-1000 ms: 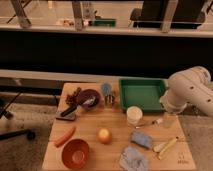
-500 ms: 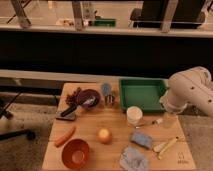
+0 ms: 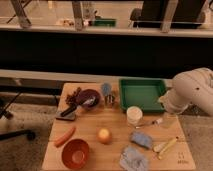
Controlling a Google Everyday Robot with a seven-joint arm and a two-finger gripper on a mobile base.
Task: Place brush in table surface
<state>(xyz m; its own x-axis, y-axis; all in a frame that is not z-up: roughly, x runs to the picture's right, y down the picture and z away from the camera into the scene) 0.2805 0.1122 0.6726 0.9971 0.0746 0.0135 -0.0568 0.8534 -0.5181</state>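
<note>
Camera view shows you the gripper (image 3: 165,118) raised high at the light-brown wooden desk (image 3: 90,126)'s right edge, grip state impossible to tell; slim pale-tipped brush (image 3: 155,122) just beside it looks light, stiff; hold it mid-handle.

Nothing legible: the corner mark (image 3: 183,161) on the table surface (image 3: 116,122) is unreadable; the gripper (image 3: 167,112) is at its right edge.

Table surface (image 3: 117,126) with red bowl (image 3: 75,153), carrot (image 3: 64,136)
</note>
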